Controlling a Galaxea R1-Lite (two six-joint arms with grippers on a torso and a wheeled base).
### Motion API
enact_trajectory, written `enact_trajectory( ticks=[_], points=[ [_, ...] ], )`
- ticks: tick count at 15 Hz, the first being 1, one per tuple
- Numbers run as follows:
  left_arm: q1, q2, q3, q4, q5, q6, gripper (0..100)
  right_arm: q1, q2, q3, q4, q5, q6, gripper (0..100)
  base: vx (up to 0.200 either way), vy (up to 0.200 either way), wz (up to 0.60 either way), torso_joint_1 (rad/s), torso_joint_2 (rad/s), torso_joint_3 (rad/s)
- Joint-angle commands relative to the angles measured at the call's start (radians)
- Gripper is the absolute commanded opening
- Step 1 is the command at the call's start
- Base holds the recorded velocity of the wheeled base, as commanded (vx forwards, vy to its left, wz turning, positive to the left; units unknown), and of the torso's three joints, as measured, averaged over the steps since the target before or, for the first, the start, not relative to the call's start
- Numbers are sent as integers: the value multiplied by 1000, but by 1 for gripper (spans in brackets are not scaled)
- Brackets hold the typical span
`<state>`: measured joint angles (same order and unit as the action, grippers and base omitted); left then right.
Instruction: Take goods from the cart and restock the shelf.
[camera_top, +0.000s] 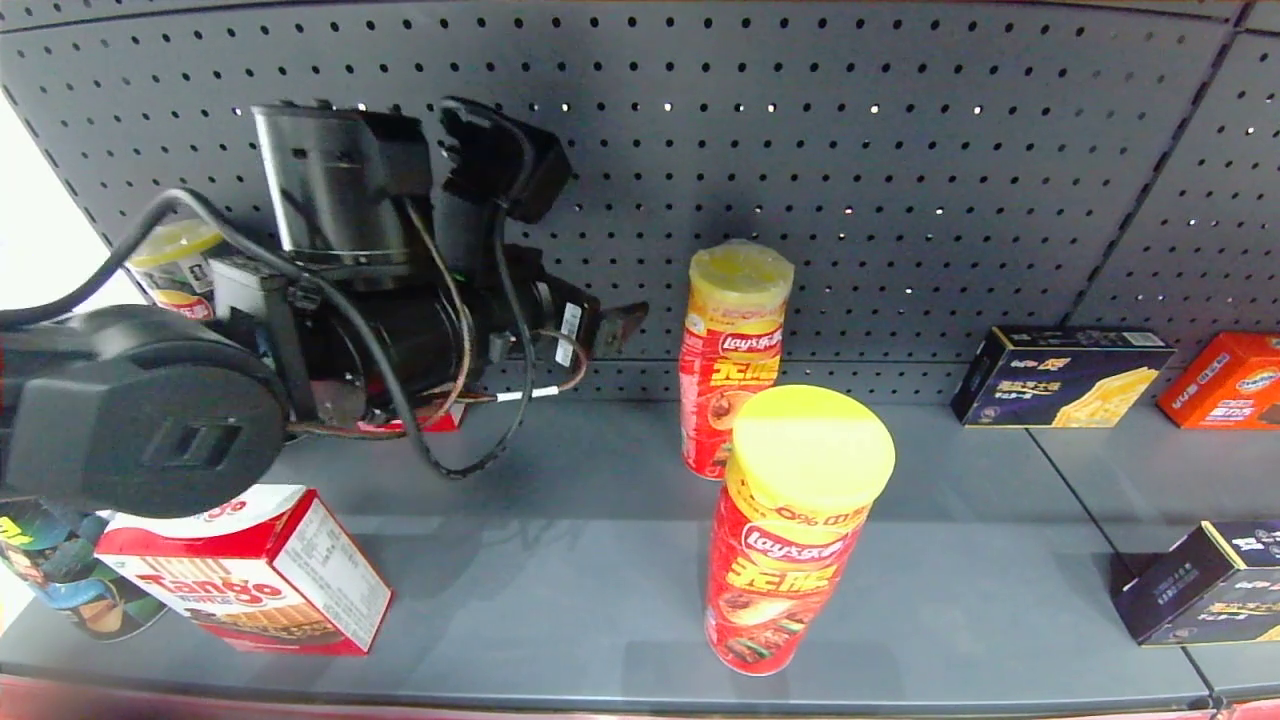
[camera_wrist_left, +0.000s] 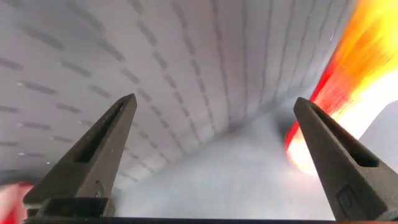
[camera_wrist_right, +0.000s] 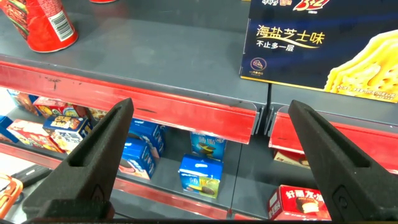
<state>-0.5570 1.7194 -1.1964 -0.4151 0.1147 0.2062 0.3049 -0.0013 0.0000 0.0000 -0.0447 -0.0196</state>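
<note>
Shelf board: a flat grey shelf (camera_top: 560, 560) with a seam on the right where the next board begins.
Back wall: a grey pegboard (camera_top: 800, 120) rises behind the shelf, running straight on past a seam at the right.
Front edge: a red rail (camera_wrist_right: 155, 93) runs along the shelf's front; a lower shelf (camera_wrist_right: 242, 186) beneath it holds small blue boxes (camera_wrist_right: 202, 174).
Chip cans: two red cans with yellow lids stand upright mid-shelf, the near can (camera_top: 790, 530) towards the front and the far can (camera_top: 730, 360) behind it, close to the pegboard.
Boxes: a red and white box (camera_top: 250, 580) lies at the front left; a dark box (camera_top: 1060, 375) and an orange box (camera_top: 1225, 380) sit at the back right; another dark box (camera_top: 1200, 585) sits front right.
Left gripper (camera_wrist_left: 214, 99): above the left part of the shelf, pointing at the pegboard, fingers spread wide with nothing between them; a blurred red and yellow shape lies beside one finger.
Right gripper (camera_wrist_right: 210, 102): in front of the red rail, fingers wide apart and holding nothing.
</note>
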Motion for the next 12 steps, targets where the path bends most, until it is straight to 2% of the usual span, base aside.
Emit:
enact_trajectory(
  ticks=[1,4,10,12],
  points=[
    [-12,-175,104,-59,17,-7,100,0,1,0,0,0,0,100,0,0,0,0,0,0],
    [-14,-394,327,-93,25,-11,100,0,1,0,0,0,0,100,0,0,0,0,0,0],
    [-20,-788,471,-82,23,-5,100,0,1,0,0,0,0,100,0,0,0,0,0,0],
    [-11,-931,592,-85,25,-7,100,0,1,0,0,0,0,100,0,0,0,0,0,0]
  ],
)
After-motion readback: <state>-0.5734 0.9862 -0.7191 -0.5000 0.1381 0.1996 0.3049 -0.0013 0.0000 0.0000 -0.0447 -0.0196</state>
